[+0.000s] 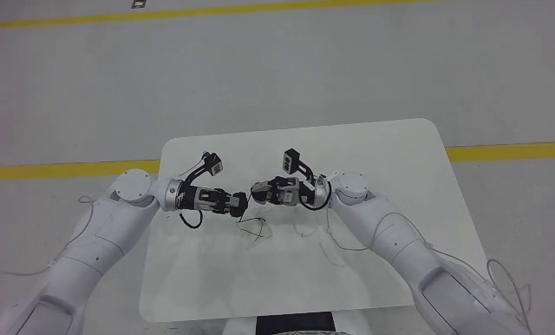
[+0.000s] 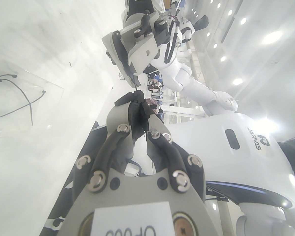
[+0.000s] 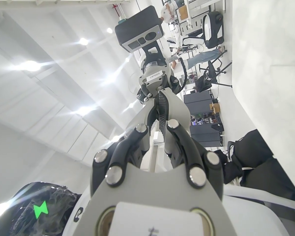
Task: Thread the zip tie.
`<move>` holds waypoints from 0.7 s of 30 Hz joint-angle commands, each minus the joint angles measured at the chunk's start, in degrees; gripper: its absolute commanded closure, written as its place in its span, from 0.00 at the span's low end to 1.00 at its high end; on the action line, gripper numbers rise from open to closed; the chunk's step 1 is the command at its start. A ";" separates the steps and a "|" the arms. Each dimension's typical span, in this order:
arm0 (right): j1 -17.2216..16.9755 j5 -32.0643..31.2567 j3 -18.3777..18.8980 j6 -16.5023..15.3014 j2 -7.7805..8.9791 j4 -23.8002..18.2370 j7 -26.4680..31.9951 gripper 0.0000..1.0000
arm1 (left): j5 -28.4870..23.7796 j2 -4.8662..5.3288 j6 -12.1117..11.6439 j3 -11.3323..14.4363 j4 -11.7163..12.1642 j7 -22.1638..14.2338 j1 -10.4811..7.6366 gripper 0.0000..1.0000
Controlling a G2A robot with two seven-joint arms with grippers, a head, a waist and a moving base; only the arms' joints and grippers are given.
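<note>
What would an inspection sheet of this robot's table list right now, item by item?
Surface: white table with rounded corners.
Job's things: zip tie, seen as a short thin black strip bridging the tips of the two hands.
Clutter: clear sheet lying on the table below the hands, with loose zip ties on it, black and crossing each other.
Hands: left hand and right hand are both shut, tip to tip above the table.
Cables: black cable loops beside the left wrist.
Surroundings: grey floor with a yellow line beyond the table.
</note>
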 commanded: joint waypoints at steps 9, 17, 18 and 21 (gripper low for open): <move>-1.04 -0.74 1.95 -1.55 0.27 -0.65 -2.20 1.00 | 0.00 0.00 0.00 0.00 0.00 0.00 0.00 0.54; -2.61 -5.48 4.60 -4.99 1.42 -3.16 -6.45 1.00 | 0.00 0.00 0.00 0.00 0.00 0.00 0.00 0.29; -2.96 -5.92 5.05 -5.21 1.62 -3.61 -6.79 1.00 | 0.00 0.00 0.00 0.00 0.00 0.00 0.00 0.23; -4.07 -8.01 6.60 -6.32 2.35 -5.12 -8.16 1.00 | 0.00 0.00 0.00 0.00 0.00 0.00 0.00 0.00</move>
